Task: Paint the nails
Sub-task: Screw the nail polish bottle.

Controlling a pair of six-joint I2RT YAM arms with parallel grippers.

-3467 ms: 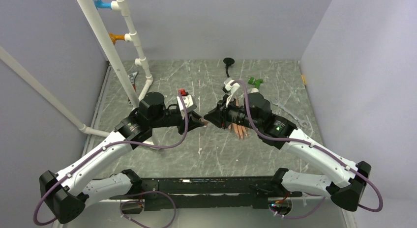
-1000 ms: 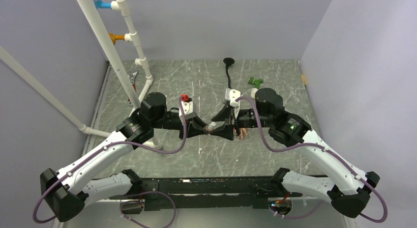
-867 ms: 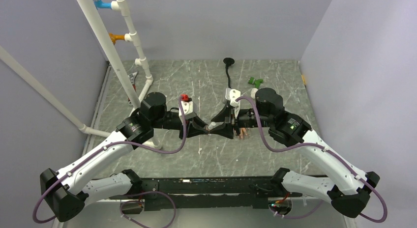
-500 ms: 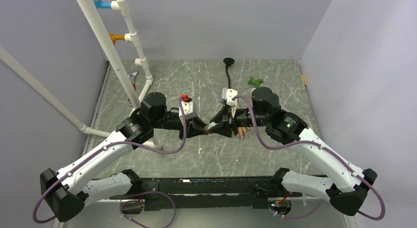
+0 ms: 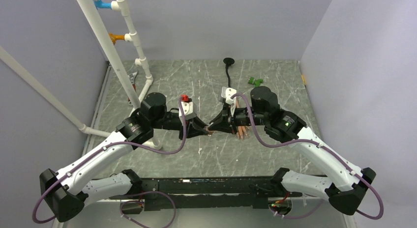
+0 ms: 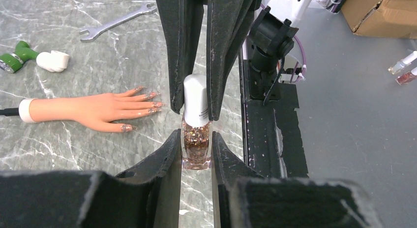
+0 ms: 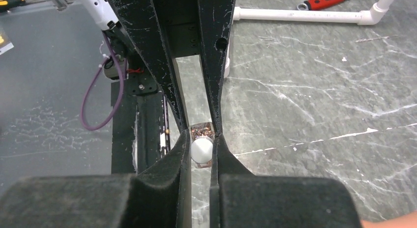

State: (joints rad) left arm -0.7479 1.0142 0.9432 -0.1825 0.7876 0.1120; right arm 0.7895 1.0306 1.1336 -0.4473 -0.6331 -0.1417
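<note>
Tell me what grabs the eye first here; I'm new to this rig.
Both grippers meet mid-table on one small glitter polish bottle: the left gripper clamps its glass body, the right gripper its white cap. Beside it lies a peach mannequin hand, palm down, nails glittery.

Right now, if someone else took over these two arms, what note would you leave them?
Left gripper shut on the glass body of the polish bottle.
Right gripper shut on its white cap, which sits on the bottle.
The mannequin hand lies flat on the table, apart from both.
Its nails look brownish and glittery; whether all are painted, I cannot tell.
Left to do: likely take the cap off and brush the nails.
</note>
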